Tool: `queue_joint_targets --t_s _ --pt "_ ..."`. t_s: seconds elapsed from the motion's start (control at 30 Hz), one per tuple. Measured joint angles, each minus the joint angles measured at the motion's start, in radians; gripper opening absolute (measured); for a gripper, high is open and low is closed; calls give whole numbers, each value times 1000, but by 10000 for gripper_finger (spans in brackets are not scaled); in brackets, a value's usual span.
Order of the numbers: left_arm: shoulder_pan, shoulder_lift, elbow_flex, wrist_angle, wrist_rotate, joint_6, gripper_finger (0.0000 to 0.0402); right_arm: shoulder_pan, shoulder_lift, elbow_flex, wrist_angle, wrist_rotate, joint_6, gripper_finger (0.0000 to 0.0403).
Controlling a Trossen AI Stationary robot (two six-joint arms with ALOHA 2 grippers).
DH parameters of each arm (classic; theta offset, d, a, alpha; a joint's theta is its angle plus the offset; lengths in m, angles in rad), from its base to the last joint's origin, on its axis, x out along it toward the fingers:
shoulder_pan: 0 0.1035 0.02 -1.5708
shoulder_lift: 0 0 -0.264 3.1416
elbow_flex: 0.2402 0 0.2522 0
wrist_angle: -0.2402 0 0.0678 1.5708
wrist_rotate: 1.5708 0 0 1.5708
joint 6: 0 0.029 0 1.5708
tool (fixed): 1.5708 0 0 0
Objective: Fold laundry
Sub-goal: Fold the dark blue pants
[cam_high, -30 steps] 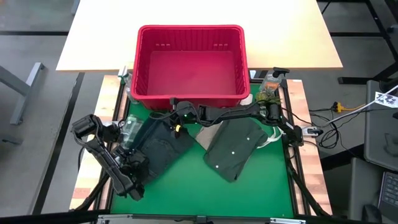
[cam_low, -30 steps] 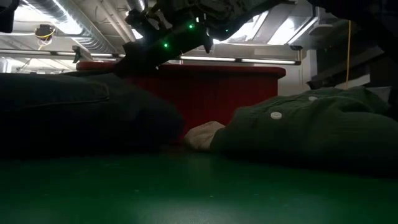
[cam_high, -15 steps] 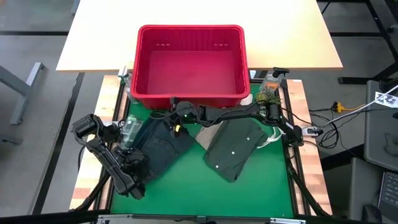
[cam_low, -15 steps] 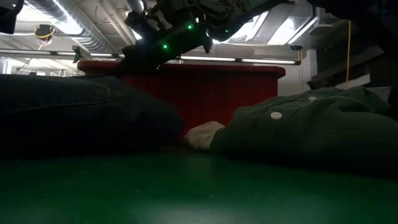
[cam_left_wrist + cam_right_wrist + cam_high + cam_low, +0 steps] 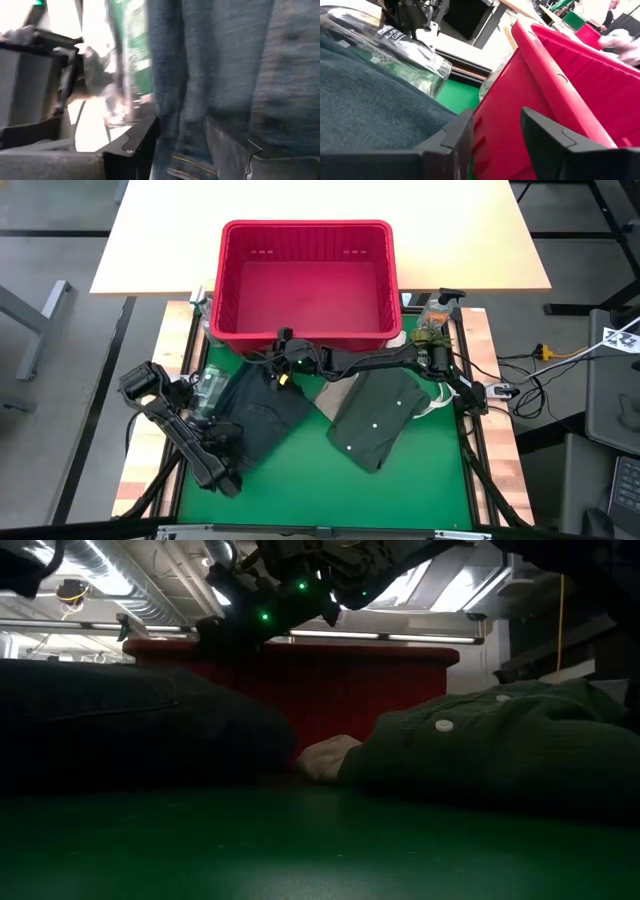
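Dark blue denim jeans (image 5: 255, 415) lie bunched on the green mat's left half. An olive-green buttoned shirt (image 5: 378, 418) lies to their right, with a bit of pale cloth (image 5: 335, 395) showing at its left edge. My left gripper (image 5: 182, 125) is open at the jeans' near-left edge (image 5: 228, 450), and a denim fold (image 5: 170, 100) runs between its fingers. My right gripper (image 5: 497, 117) is open above the jeans' far end (image 5: 280, 372), facing the red basket's near wall (image 5: 520, 90). My left gripper has the denim fold (image 5: 172, 145) between its open fingers, which slant down at it from the near left. Whether either finger touches the cloth I cannot tell.
The red basket (image 5: 305, 225) stands at the far side of the mat. A clear plastic bottle (image 5: 208, 388) lies just left of the jeans. A spray bottle (image 5: 436, 315) stands at the far right corner. The mat's near part (image 5: 320, 490) is bare green.
My right gripper has turned a little toward the table's left above the jeans' far end. My left arm has swung slightly toward the right. Jeans and shirt lie as before.
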Motion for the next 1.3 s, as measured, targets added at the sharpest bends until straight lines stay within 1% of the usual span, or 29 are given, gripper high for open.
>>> queue_joint_targets --t_s 0.13,0.23,0.43,0.6,0.73,0.87,0.93,1.0,1.07,1.17,1.3 --pt "4 -15 45 4 -55 0 159 12 0 0 -1 -11 -1 163" --pt "4 -55 63 5 -60 0 159 19 0 8 -8 -18 -1 163" --pt "4 -162 78 5 -63 -1 159 30 0 71 -47 -21 -2 163" --pt "4 -246 78 3 -68 -3 159 38 -1 144 -160 -19 -2 163" --pt "5 -293 78 56 -71 -18 159 47 -1 220 -360 -23 -1 163" --pt "4 -300 78 178 -102 -17 159 67 -1 291 -579 -52 1 163" --pt "4 -300 78 248 -122 5 159 83 -1 308 -660 -77 9 163" --pt "4 -300 78 332 -154 31 159 100 -2 311 -697 -107 26 163" --pt "4 -299 78 380 -200 38 159 114 -2 310 -731 -129 29 163" --pt "6 -282 76 390 -237 34 157 131 10 311 -733 -163 29 163" --pt "29 -244 38 390 -237 26 145 130 61 310 -719 -177 29 163"
